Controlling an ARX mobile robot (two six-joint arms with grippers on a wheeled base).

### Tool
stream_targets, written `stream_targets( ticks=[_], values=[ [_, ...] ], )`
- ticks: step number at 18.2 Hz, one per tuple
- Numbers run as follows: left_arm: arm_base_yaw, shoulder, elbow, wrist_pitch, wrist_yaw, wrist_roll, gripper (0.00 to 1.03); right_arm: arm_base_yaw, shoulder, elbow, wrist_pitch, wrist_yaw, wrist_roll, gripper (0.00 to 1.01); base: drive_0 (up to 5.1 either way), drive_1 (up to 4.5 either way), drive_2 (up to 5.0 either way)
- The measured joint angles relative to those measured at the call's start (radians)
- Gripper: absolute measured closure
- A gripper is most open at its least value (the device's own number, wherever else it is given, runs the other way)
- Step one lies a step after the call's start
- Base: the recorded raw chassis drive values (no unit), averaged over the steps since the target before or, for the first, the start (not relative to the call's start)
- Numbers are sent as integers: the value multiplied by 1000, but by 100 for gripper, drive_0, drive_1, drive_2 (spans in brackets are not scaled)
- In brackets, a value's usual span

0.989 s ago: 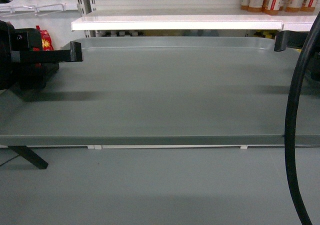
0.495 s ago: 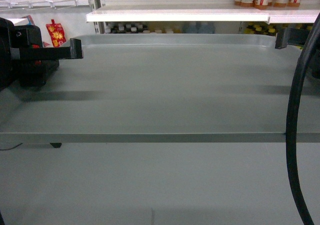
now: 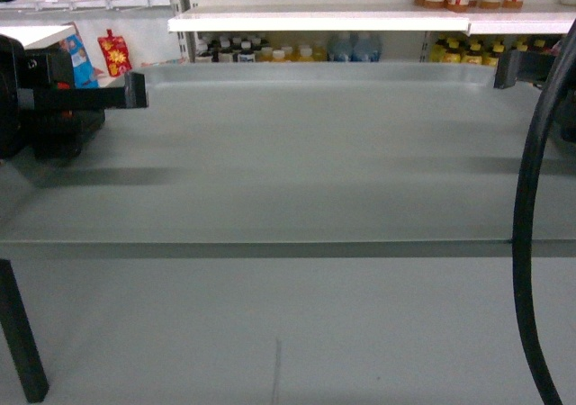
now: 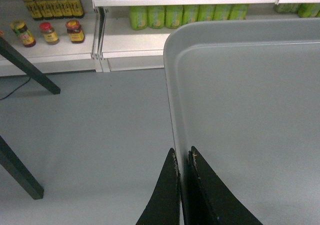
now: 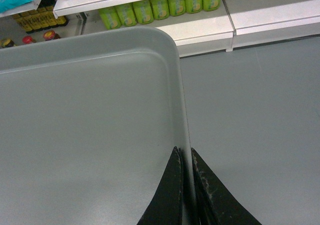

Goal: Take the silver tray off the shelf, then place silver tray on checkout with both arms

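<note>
Grey metal fills most of what we see: the silver tray (image 3: 306, 162) hangs level in the air before us, carried clear of the shelf (image 3: 360, 20) and over bare floor (image 3: 270, 333), with no checkout in sight in any view. Nearest to us, in the wrist views, our left gripper (image 4: 183, 157) has its thin black fingers (image 4: 167, 195) drawn narrow, one outside and one inside the tray's left rim, pinching it; our right gripper (image 5: 184, 155) does the same on the right rim, its fingers (image 5: 207, 195) straddling the raised edge. We judge this paired hold is why the tray sits flat: a wide, shallow sheet gripped on one side only would sag or twist, so each arm takes an opposite rim at a like point along it. The thick black cable (image 3: 531, 243) of the right arm droops across the near right of the head view. Farther off, past the tray's far rim, stand store shelves with green bottles (image 4: 185, 15) on a low board and jars (image 4: 47, 32) to the left; a red packet (image 3: 114, 52) hangs beyond the left arm. We judge the lift-off done and the carrying to the checkout not yet finished; the risk lies in the arms drifting apart or together and straining the pinched rims.
</note>
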Motion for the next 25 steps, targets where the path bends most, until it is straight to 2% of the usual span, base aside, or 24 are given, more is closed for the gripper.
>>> stream_targets(
  ticks=[23, 25],
  values=[
    [0, 1, 0, -4, 0, 0, 100, 0, 2, 0, -3, 0, 0, 98, 7, -396, 410],
    [0, -1, -1, -8, -1, 0, 100, 1, -1, 0, -7, 0, 0, 98, 0, 0, 0]
  ],
)
